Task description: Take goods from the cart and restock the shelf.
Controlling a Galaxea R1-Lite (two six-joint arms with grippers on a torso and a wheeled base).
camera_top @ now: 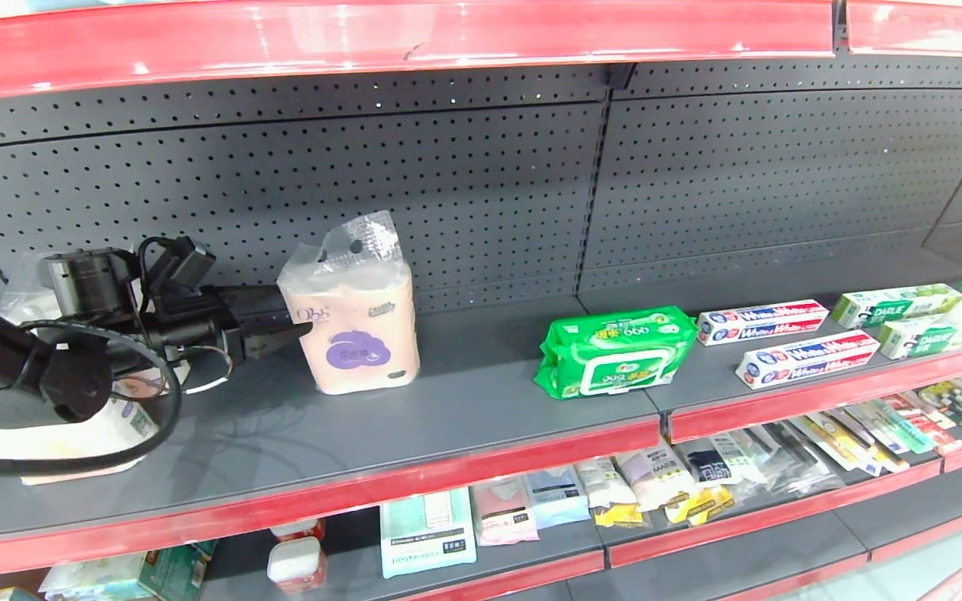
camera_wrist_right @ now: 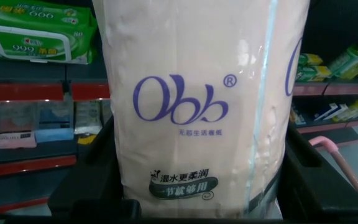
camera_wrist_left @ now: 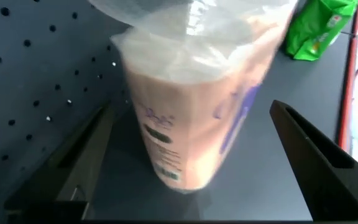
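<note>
The dark shelf (camera_top: 464,401) with a red front edge runs from left to right, backed by a panel of small holes. On its left half a pink tissue pack (camera_top: 357,330) stands upright, its clear plastic top sticking up, near the back panel.

At the far right a second tissue pack (camera_wrist_right: 197,106) of the same kind is held upright in front of the shelf, off the board. The right gripper (camera_wrist_right: 197,186) pinches it, one jaw pressed on each side of its lower part.

A white pack (camera_top: 72,434) lies at the far left of the shelf, partly hidden behind the left arm.

The left gripper (camera_top: 301,313) is level with the pink tissue pack, coming from its left. Its jaws are spread wide, one on the near side and one on the far side of the pack, with a gap on both sides.

A green wipes pack (camera_top: 615,351) lies flat to the right of the middle, well apart from the pink pack. Just right of it lie two white toothpaste boxes (camera_top: 807,359), then green toothpaste boxes (camera_top: 894,305) farther right.
</note>
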